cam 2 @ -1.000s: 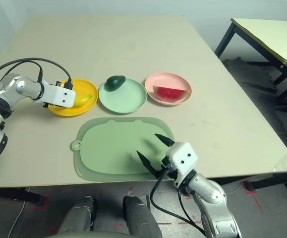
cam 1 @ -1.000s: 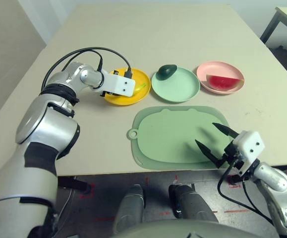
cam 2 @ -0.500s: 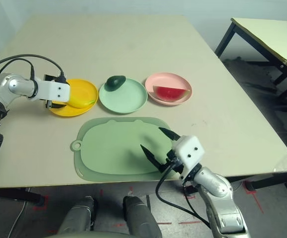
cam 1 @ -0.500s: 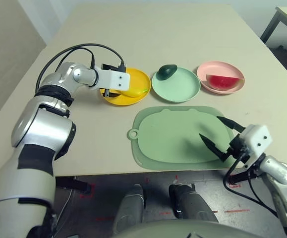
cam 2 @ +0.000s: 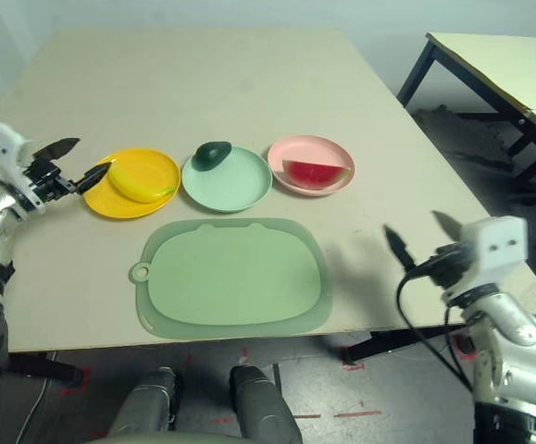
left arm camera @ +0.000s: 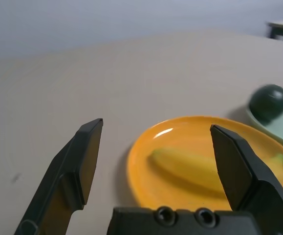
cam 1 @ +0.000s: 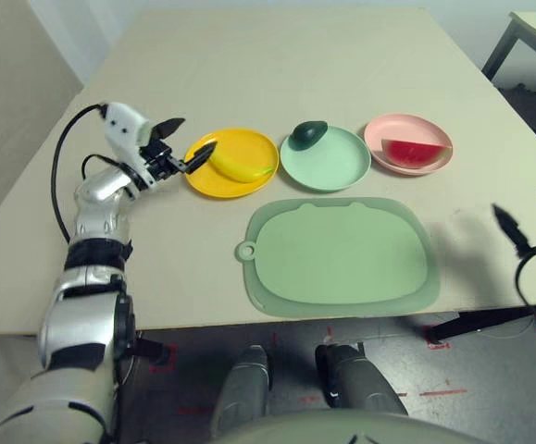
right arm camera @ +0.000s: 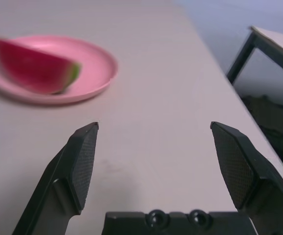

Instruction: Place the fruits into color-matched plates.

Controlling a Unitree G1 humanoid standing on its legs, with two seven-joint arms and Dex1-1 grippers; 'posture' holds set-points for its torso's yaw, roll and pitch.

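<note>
The left gripper (cam 1: 186,140) has let go and drawn back, jaws wide and empty, leaving the banana (cam 1: 238,166) just ahead on the yellow plate (cam 1: 203,180); the right gripper (cam 2: 420,239), spread and empty, has swung away, so sorting looks finished.

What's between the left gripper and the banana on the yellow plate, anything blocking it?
Nothing visible. The left gripper, open, hangs beside the yellow plate, and the banana lies in it with only the plate's low rim and bare table between them.

Fruits (cam 1: 309,133) on plates (cam 1: 349,166) behind mat (cam 1: 340,257)
</note>
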